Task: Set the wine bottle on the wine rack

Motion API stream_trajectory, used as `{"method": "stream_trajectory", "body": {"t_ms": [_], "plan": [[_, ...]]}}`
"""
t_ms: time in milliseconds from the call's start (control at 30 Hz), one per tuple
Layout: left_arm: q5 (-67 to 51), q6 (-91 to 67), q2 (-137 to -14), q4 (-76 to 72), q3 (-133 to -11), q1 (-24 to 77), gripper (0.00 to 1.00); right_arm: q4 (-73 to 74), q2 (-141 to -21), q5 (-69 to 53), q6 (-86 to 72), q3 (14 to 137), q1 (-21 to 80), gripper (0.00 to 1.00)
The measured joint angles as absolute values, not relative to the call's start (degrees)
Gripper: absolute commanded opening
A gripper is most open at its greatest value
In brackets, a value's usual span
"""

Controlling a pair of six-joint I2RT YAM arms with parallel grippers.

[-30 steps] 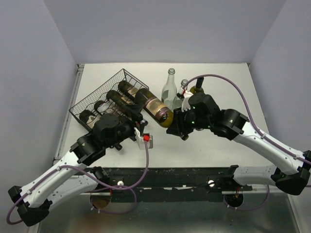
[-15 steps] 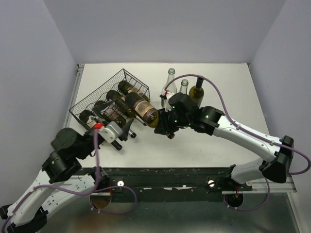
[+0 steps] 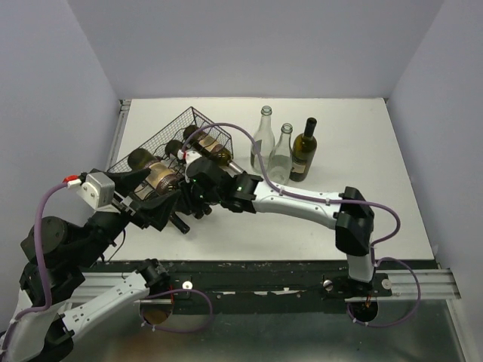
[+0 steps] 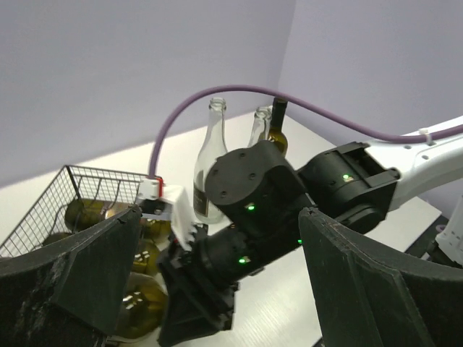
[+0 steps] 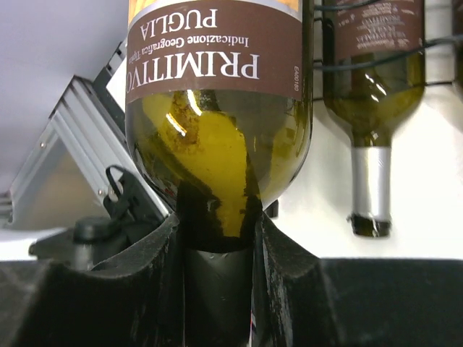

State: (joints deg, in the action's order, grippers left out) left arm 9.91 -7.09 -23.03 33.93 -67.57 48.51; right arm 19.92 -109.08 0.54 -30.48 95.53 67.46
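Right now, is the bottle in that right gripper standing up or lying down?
Lying down. The wine bottle stretches sideways over the wine rack, its neck pinched in the right gripper, unlike the three upright bottles behind.

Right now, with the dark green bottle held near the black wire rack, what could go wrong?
The right gripper pinches the dark green, brown-labelled wine bottle only at its narrow neck, so the body might sag or slip. The open left gripper hovers close to the right arm; they might bump. The purple cable loops by the tall clear glass bottle and might tip it.
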Motion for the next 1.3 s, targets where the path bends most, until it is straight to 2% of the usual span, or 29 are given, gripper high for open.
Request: {"method": "stream_trajectory", "body": {"t_ms": [267,600,633,667,767,933,1133,1300], "plan": [[10.04,-10.13,-22.2,39.46,-67.79,48.62,0.99,18.04,-121.47,2.28,-30.61,106.59,68.6,0.01],[10.55,-10.09,-20.58,42.02,-67.94,48.62,0.99,16.56,-127.76,2.44,-30.61,111.53,69.32,0.01],[10.55,-10.09,-20.45,42.26,-67.94,48.62,0.99,16.64,-128.03,2.5,-30.61,111.83,69.34,0.06],[10.55,-10.09,-20.38,42.48,-67.94,48.62,0.99,16.84,-128.33,2.46,-30.61,112.22,69.45,0.15],[10.57,-10.07,-20.01,42.94,-67.92,48.62,0.99,16.91,-128.92,2.48,-30.68,112.77,69.76,0.48],[10.7,-9.87,-19.11,42.98,-67.92,48.62,0.99,15.88,-128.92,2.55,-31.31,112.75,69.76,0.74],[10.74,-9.63,-18.85,43.0,-67.92,48.62,0.99,14.06,-128.03,3.92,-31.2,111.28,69.67,0.89],[10.94,-9.76,-18.68,42.98,-67.9,48.62,0.99,14.22,-124.11,6.33,-30.79,107.79,69.69,0.91]]}}
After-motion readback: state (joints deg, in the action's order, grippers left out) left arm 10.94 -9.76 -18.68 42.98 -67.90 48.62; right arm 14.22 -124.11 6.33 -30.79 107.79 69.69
